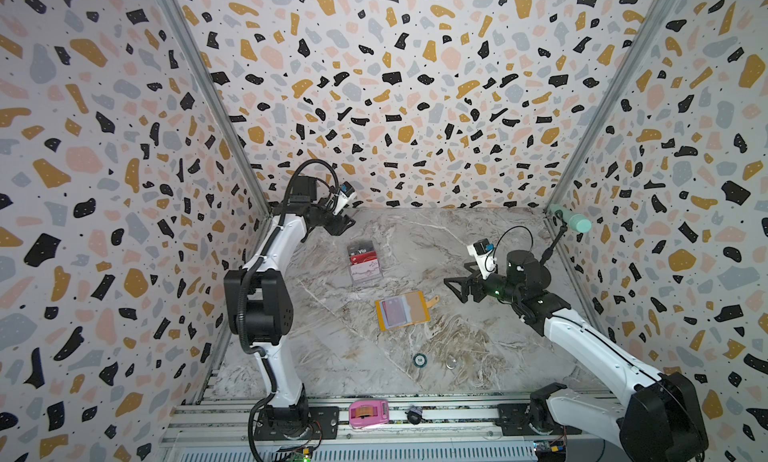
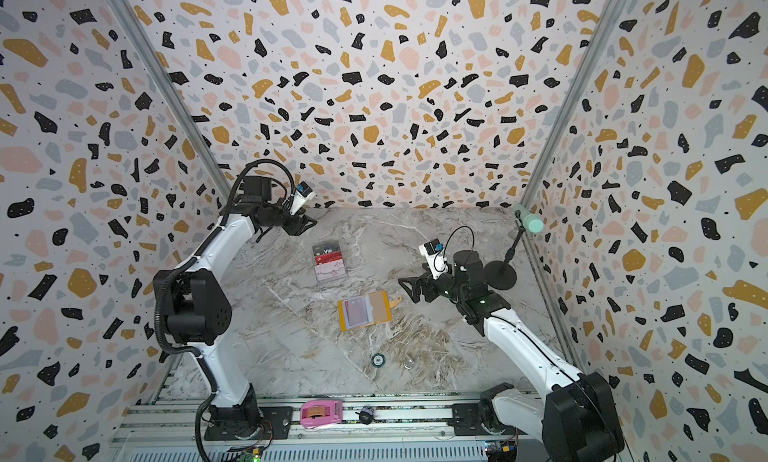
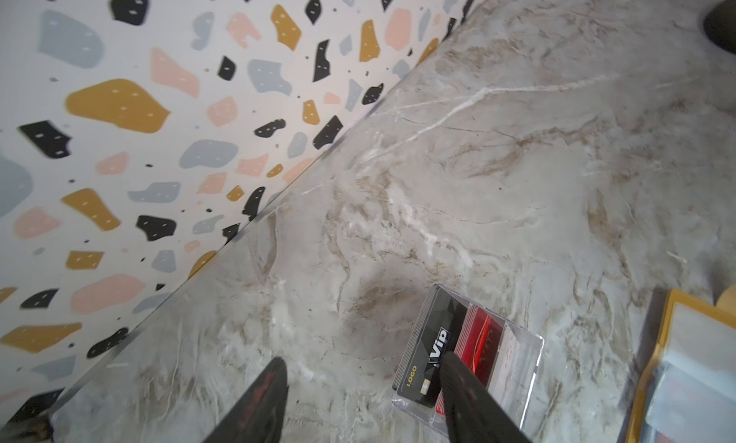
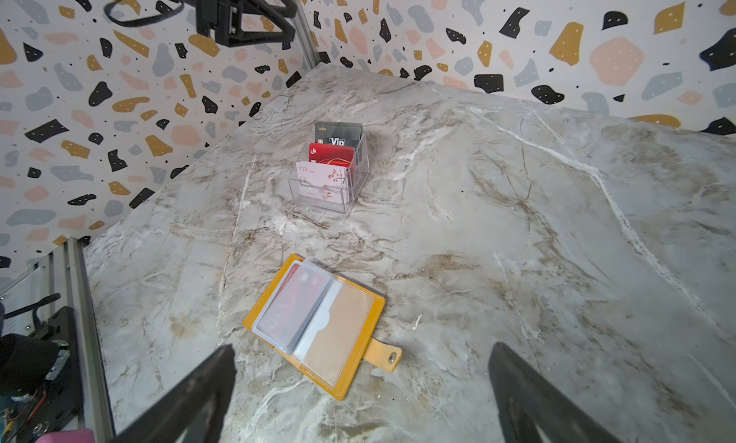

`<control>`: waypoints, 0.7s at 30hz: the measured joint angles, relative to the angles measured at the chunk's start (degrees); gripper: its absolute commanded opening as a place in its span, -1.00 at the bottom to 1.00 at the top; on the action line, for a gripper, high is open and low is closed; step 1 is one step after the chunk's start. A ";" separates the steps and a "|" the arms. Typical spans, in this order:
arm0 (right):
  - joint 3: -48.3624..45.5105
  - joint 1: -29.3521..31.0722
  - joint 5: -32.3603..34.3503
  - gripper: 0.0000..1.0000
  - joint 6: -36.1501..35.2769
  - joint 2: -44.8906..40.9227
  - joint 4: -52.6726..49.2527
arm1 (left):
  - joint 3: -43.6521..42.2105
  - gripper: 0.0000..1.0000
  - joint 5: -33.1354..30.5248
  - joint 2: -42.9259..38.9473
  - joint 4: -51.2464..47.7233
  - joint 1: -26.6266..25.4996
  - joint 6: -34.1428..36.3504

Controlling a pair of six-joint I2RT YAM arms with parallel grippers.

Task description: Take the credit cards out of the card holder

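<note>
My left gripper (image 1: pixel 340 225) hangs left of centre in both top views, near the back wall, fingers apart with nothing between them. Just below and right of it in those views sits the clear stand (image 1: pixel 365 268) on the table (image 1: pixel 457 239), near the gripper but apart from it. The stand holds three cards upright in tiers: the black card (image 4: pixel 338 134) at the back, the red card (image 4: pixel 330 155) in the middle and the pale card (image 4: pixel 320 182) in front. The wallet (image 1: pixel 401 310) lies open and flat at the middle of both top views, below and right of the stand and well apart from my left gripper. Its tab (image 1: pixel 432 301) sticks out on the frame's right. My right gripper (image 1: pixel 457 278) is right of centre, just right of the tab and slightly higher in the frame. It points left toward the wallet without touching it, spread wide and empty. In the right wrist view the wallet lies ahead of my fingertips, between them. Clear sleeves (image 4: pixel 314 321) are piled on the wallet's left half, and a sleeved card (image 4: pixel 284 301) shows red through them. The plastic is cloudy, so there may be more than one card underneath.
</note>
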 measured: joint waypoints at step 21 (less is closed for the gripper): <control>4.50 7.10 5.55 0.90 1.86 8.66 -3.37 | -48.52 0.06 -22.84 -35.82 17.16 -13.16 -44.85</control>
